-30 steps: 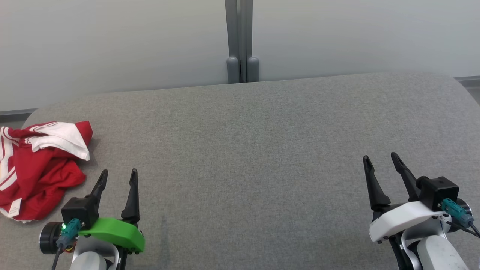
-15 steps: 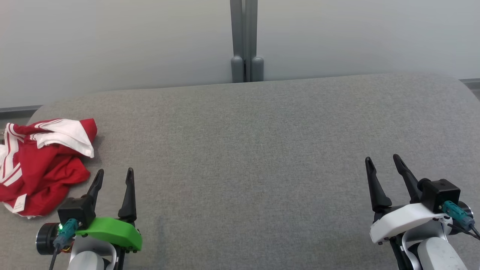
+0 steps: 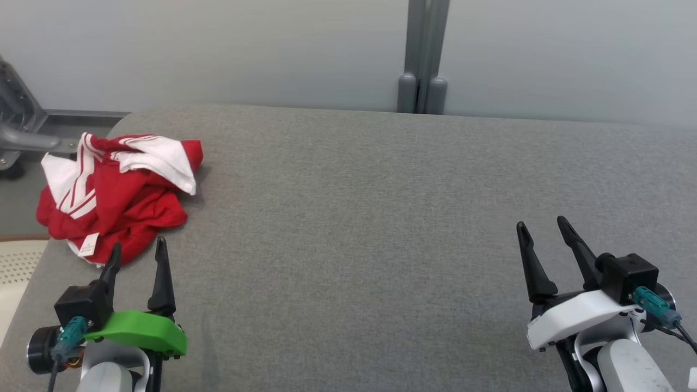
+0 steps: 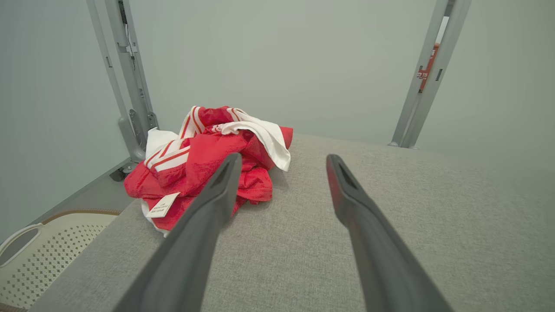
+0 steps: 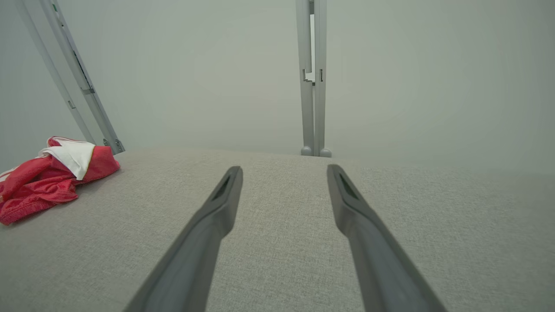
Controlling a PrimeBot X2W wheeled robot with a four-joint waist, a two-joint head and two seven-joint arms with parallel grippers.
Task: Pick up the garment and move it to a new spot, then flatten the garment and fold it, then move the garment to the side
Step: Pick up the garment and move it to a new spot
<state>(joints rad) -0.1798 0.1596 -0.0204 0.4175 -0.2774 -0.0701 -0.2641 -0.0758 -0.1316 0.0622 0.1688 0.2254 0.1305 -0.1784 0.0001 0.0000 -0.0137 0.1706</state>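
The garment (image 3: pixel 117 196) is a crumpled red piece with white stripes and a white panel, bunched at the far left corner of the grey padded table (image 3: pixel 381 218); a small white label hangs from its near edge. In the left wrist view the garment (image 4: pixel 204 160) lies just ahead and to the left of the fingers. My left gripper (image 3: pixel 138 249) stands open just short of the heap's near edge, with nothing between its fingers. Over at the table's right, my right gripper (image 3: pixel 539 226) is open and empty too. In the right wrist view the garment (image 5: pixel 47 177) lies far to the left.
A cream perforated basket (image 4: pixel 39 255) sits below the table's left edge. Grey metal posts (image 3: pixel 422 71) stand against the pale wall behind the table, and a grey frame part (image 3: pixel 22 136) is at the far left. Bare grey table surface stretches between the two grippers.
The head camera has turned left, so the whole picture has shifted right. The left gripper now sits closer to the garment's near edge; the right gripper has moved too.
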